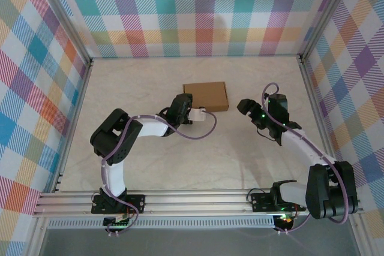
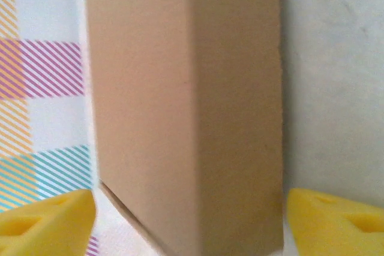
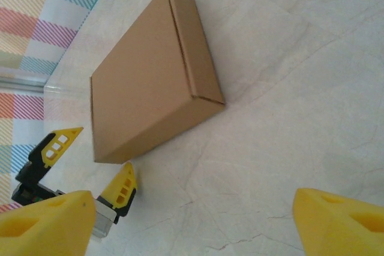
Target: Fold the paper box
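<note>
- Left gripper (image 1: 200,111) fingers spread wide, paper box (image 1: 206,95) just ahead between them, not gripped
- Right gripper (image 1: 245,107) wide too, box ahead, apart
- Best to back both straight off without nudging it

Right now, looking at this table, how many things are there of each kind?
Flat brown cardboard box: 1
Two-finger robot grippers with yellow fingertips: 2 (left gripper, right gripper)
Total: 3

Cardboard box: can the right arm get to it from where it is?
Probably yes. The right gripper is open, facing the box, with bare table between them and nothing in the way.
</note>
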You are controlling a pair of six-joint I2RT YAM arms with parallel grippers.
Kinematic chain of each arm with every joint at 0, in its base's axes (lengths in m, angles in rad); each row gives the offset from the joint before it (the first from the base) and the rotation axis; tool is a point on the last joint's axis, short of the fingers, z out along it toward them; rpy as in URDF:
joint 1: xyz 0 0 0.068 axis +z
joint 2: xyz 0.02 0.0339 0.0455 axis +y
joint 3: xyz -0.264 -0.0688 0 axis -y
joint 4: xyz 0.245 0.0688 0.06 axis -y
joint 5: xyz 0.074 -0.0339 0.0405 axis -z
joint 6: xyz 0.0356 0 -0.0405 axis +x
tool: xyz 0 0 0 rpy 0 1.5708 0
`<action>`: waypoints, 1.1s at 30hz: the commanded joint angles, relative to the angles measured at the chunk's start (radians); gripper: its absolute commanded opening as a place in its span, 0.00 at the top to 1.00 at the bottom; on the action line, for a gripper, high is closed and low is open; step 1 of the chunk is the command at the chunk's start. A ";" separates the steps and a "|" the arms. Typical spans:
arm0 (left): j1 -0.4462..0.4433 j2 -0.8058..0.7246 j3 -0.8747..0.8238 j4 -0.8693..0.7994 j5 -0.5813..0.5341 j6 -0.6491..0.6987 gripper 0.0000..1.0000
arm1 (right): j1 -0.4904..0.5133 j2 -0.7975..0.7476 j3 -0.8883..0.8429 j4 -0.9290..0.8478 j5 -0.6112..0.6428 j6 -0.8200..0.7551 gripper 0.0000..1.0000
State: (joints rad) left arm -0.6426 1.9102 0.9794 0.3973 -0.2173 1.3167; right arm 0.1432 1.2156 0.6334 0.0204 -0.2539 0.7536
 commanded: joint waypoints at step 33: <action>0.598 -0.397 -0.540 0.341 0.172 -1.300 0.00 | -0.119 0.322 -0.231 0.834 0.326 -0.729 0.00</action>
State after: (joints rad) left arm -0.0582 1.4406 0.4541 0.5617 -0.1143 0.0723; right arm 0.0254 1.5154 0.4129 0.6941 0.1452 0.0467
